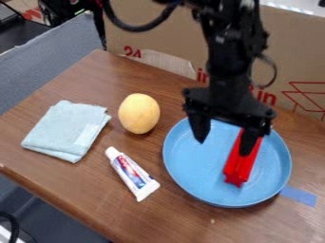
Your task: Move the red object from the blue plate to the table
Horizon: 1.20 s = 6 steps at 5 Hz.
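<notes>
A: While the gripper [229, 131] hangs right of center with jaws spread wide and nothing between them, where's the red object [244, 156]?

B: Lying on the blue plate [191, 161], right half, long axis running up-down in frame. One finger is just beside its upper end; can't tell if it touches.

A: Progress?

B: Nothing done, I'd say. Grasp, lift and set-down on the table [76, 180] all remain. Bare wood lower left, past the toothpaste tube [131, 173]. Orange ball [140, 113] and cloth [65, 129] sit left.
</notes>
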Each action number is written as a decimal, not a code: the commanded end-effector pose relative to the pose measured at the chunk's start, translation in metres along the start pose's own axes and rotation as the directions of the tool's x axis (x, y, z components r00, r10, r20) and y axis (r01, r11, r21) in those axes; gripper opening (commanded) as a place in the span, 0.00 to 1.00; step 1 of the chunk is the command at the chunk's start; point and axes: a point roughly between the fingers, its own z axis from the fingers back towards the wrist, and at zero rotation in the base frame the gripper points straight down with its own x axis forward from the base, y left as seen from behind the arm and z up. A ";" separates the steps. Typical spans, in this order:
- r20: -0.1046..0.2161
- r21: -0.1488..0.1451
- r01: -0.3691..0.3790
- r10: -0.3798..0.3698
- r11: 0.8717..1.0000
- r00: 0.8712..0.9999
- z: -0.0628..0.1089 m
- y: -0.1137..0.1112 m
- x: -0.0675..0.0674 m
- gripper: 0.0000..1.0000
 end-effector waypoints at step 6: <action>0.025 0.018 0.031 -0.031 0.999 0.999 -0.012 0.002 0.013 1.00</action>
